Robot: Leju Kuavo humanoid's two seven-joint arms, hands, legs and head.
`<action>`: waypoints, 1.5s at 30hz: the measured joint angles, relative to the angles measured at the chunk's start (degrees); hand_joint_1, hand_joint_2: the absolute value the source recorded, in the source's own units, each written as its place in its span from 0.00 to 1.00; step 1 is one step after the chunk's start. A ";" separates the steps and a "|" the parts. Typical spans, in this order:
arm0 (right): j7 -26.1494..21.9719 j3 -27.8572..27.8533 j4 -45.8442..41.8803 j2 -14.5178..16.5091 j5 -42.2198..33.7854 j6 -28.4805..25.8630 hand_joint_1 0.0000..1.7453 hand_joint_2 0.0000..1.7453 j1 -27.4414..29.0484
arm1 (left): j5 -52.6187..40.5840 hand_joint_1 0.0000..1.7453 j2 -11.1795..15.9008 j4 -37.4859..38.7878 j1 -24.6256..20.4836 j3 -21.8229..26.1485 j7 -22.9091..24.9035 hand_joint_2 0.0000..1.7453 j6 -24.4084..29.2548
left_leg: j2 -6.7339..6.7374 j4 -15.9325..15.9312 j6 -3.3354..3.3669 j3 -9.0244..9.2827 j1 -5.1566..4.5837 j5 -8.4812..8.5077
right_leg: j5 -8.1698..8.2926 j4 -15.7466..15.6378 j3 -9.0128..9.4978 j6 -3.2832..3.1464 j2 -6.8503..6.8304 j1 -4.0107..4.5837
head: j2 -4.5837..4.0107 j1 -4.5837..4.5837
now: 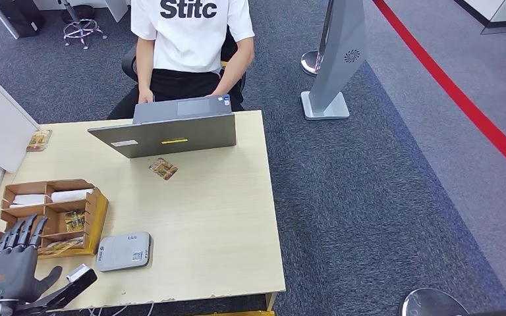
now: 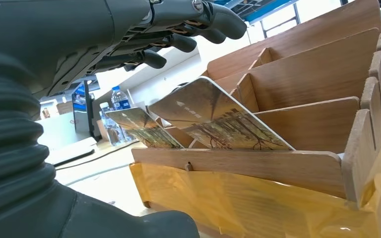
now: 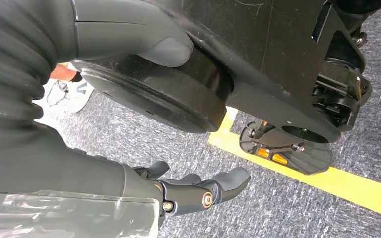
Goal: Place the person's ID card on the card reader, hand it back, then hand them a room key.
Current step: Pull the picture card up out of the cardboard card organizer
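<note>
Card lies well beyond left hand.

A patterned ID card lies flat beside the laptop; the grey card reader sits beside the key-card organizer.

Head view overlooks the desk; left wrist nears its wooden organizer.

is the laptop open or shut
Open: the laptop has its lid raised toward the robot, keyboard facing the person.
</note>
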 joint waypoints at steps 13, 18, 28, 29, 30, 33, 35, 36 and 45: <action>0.02 0.00 0.00 0.00 0.23 0.02 0.00 1.00 -0.02 | 0.09 1.00 0.00 0.00 -0.01 -0.23 0.00 1.00 -0.02 | 0.00 0.00 0.00 0.00 0.00 0.00 | 0.00 0.00 0.00 0.00 0.00 0.00 | -0.01 0.00; 0.03 0.02 0.00 0.00 0.67 0.05 0.00 1.00 -0.06 | 0.39 1.00 0.05 -0.03 -0.01 -0.28 0.00 1.00 -0.11 | 0.00 0.00 0.00 0.00 0.00 0.00 | 0.00 0.00 0.00 0.00 0.00 0.00 | -0.01 0.00; 0.14 0.06 0.00 0.00 0.81 0.08 0.00 1.00 -0.12 | 0.58 1.00 0.28 -0.55 -0.05 -0.48 -0.01 1.00 -0.07 | 0.00 0.00 0.00 0.00 0.00 0.00 | 0.00 0.00 0.00 0.00 0.00 0.00 | -0.01 0.00; 0.16 0.07 0.00 0.00 0.83 0.09 0.00 1.00 -0.13 | 0.57 1.00 0.30 -0.57 -0.05 -0.50 0.00 1.00 -0.04 | 0.00 0.00 0.00 0.00 0.00 0.00 | 0.00 0.00 0.00 0.00 0.00 0.00 | -0.01 0.00; 0.18 0.07 0.00 0.00 0.83 0.09 0.00 1.00 -0.13 | 0.57 1.00 0.31 -0.59 -0.05 -0.50 0.00 1.00 -0.02 | 0.00 0.00 0.00 0.00 0.00 0.00 | 0.00 0.00 0.00 0.00 0.00 0.00 | -0.01 0.00; 0.18 0.07 0.00 0.00 0.83 0.09 0.00 1.00 -0.14 | 0.57 1.00 0.32 -0.59 -0.05 -0.52 0.00 1.00 -0.01 | 0.00 0.00 0.00 0.00 0.00 0.00 | 0.00 0.00 0.00 0.00 0.00 0.00 | -0.01 0.00; 0.19 0.07 0.00 0.00 0.84 0.09 0.00 1.00 -0.15 | 0.51 1.00 0.40 -0.61 -0.05 -0.52 0.01 1.00 0.17 | 0.00 0.00 0.00 0.00 0.00 0.00 | 0.00 0.00 0.00 0.00 0.00 0.00 | -0.01 0.00; 0.20 0.07 0.00 0.00 0.85 0.09 0.00 1.00 -0.15 | 0.46 1.00 0.44 -0.62 -0.05 -0.52 0.02 1.00 0.27 | 0.00 0.00 0.00 0.00 0.00 0.00 | 0.00 0.00 0.00 0.00 0.00 0.00 | -0.01 0.00; 0.19 0.17 0.00 0.00 0.96 0.04 0.00 1.00 -0.18 | -1.63 1.00 2.20 -3.23 -2.70 -0.05 1.48 1.00 6.15 | -0.05 0.00 0.01 0.00 0.02 0.02 | 0.01 0.00 0.01 -0.01 -0.03 0.01 | -0.01 0.01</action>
